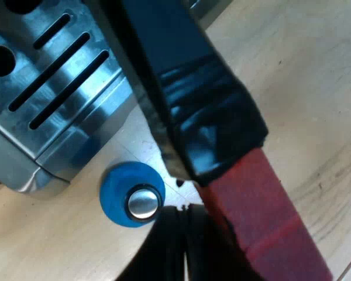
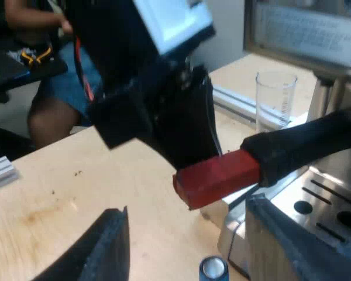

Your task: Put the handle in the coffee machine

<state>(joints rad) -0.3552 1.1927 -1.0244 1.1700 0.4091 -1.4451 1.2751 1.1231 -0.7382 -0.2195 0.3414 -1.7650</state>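
The holder's dark handle [image 1: 193, 99] with its red end [image 1: 263, 216] runs close past the camera, and my left gripper [image 1: 213, 237] is shut on nothing by the red end. It hangs above the espresso machine's slotted metal drip tray [image 1: 52, 76]. From the right wrist view, the left gripper [image 2: 181, 134] is by the red end [image 2: 216, 178] while the dark handle [image 2: 304, 146] reaches in at the machine's front over the drip tray [image 2: 322, 199]; the metal head is hidden. My right gripper [image 2: 187, 231] hangs open over the table below the red end, holding nothing.
A blue tamper [image 1: 131, 196] with a metal top stands on the wooden table by the drip tray's corner, also [image 2: 213, 269]. A measuring glass [image 2: 275, 99] stands beside the machine. A person [image 2: 52, 76] sits beyond the table's edge.
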